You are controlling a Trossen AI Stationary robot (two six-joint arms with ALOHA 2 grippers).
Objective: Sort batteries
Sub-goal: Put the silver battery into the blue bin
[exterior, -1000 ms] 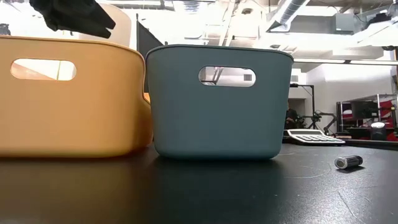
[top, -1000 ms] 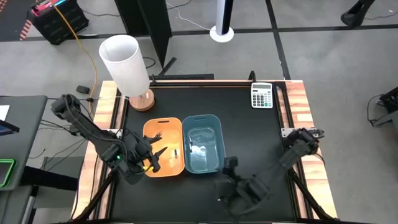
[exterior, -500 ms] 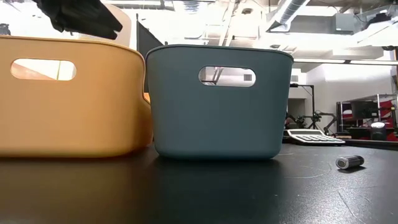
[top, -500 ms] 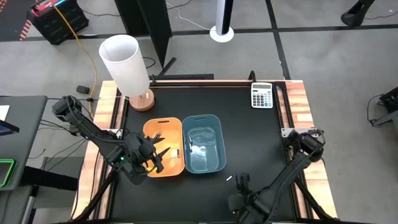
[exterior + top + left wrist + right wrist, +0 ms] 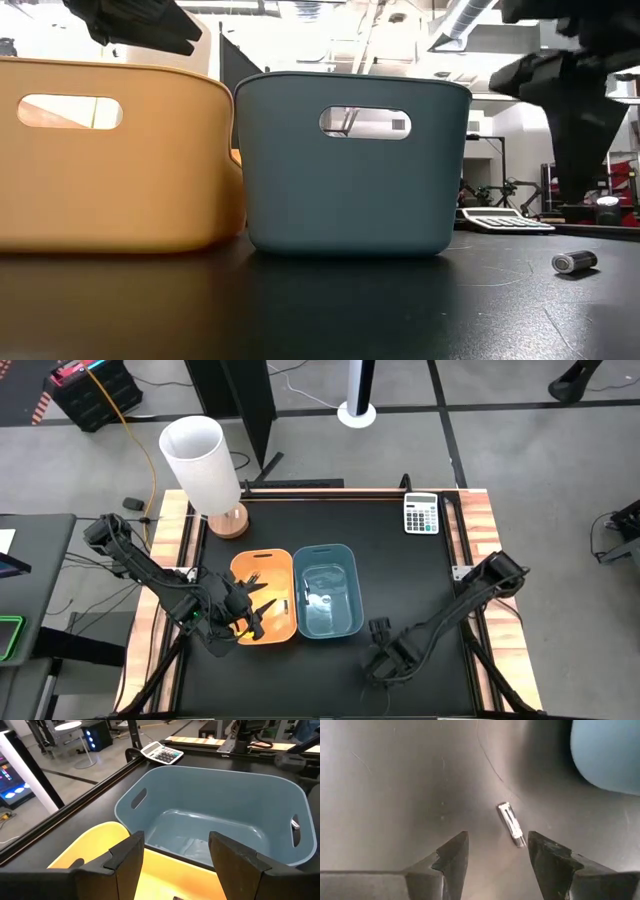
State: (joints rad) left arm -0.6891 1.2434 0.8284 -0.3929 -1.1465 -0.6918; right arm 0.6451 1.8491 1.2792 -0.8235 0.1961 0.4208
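Batteries: one silvery battery [image 5: 511,824] lying flat on the black tabletop [image 5: 420,580], just ahead of the right end effector [image 5: 497,852] and between the lines of its two spread, empty fingers [image 5: 451,854]; blue bin [image 5: 326,590] corner close beyond. Same battery [image 5: 576,262] seen on the tabletop in the low view, apart from the bin [image 5: 350,165], under the dark right arm. Right end effector [image 5: 378,637] released, low over the tabletop near the front edge, just beside the blue bin's near corner. Left end effector [image 5: 175,852] also released, holding nothing, poised above the orange bin [image 5: 263,595], blue bin [image 5: 210,815] directly ahead. No batteries visible inside the blue bin; dark ones [image 5: 281,605] in the orange bin. Calculator [image 5: 421,513] well beyond both end effectors.
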